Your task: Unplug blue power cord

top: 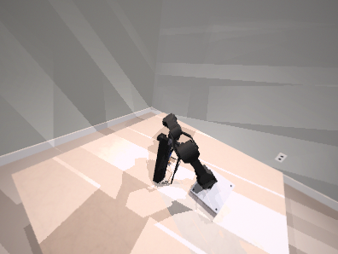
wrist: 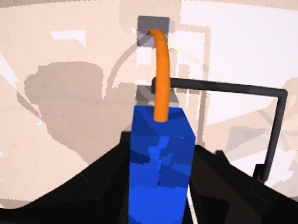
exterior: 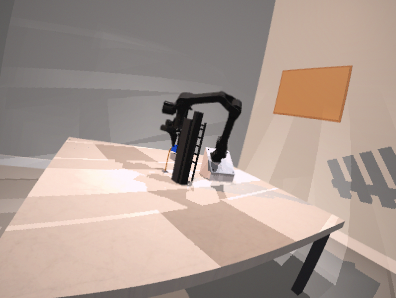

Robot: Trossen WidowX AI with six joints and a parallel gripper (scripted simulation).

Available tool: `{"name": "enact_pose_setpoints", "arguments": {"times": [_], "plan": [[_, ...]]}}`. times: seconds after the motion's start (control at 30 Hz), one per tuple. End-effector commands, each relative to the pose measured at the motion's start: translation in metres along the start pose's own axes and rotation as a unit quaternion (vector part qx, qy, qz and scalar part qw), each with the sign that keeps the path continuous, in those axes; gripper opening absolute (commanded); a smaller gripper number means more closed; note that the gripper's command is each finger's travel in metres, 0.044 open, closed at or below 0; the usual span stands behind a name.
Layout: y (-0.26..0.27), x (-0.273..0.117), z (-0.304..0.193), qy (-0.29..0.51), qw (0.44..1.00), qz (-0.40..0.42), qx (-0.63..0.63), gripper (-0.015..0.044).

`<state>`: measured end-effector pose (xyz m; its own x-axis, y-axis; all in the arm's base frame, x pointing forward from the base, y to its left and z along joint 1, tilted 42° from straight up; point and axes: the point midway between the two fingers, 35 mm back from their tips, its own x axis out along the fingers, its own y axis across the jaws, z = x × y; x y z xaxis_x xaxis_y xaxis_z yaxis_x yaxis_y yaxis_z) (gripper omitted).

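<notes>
Wrist view: the blue plug [wrist: 160,165] was a boxy block, saturated blue with darker mottled patches on its face, seated between the two dark fingers, which were clenched on its sides. An orange cord [wrist: 160,72] rose from the plug's top face, curved slightly, and ended at a small grey square [wrist: 153,31] on the pale surface [wrist: 60,43]. A thin black frame [wrist: 226,90] ran to the right behind the cord. In the exterior view the plug [exterior: 174,148] showed only as a small blue spot just left of a tall black upright rack [exterior: 189,147], under the arm's gripper [exterior: 170,127]; whether it still sat in a socket could not be told. The arm's base [exterior: 220,167] stood on a white plate beside the rack. The surface [exterior: 125,225] was light beige with broad darker shadow bands and bright streaks. Room: grey walls, an orange panel [exterior: 312,93] on the beige wall, a wall outlet [top: 280,157] low on the grey wall in the top view.
</notes>
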<state>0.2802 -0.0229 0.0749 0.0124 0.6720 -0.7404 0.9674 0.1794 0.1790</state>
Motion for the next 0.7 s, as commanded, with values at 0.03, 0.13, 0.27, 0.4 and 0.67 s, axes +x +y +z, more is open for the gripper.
{"name": "enact_pose_setpoints", "arguments": {"times": [0.03,0.13,0.27,0.4,0.67], "plan": [[0.001,-0.002,0.012,-0.008,1.000,0.002,-0.002,0.0000],[0.002,-0.002,0.017,-0.008,1.000,0.002,-0.002,0.0000],[0.002,-0.003,0.023,-0.008,1.000,0.002,-0.002,0.0000],[0.002,-0.004,0.030,-0.009,1.000,0.002,-0.001,0.0000],[0.002,-0.006,0.042,-0.009,1.000,0.002,-0.001,0.0000]]}}
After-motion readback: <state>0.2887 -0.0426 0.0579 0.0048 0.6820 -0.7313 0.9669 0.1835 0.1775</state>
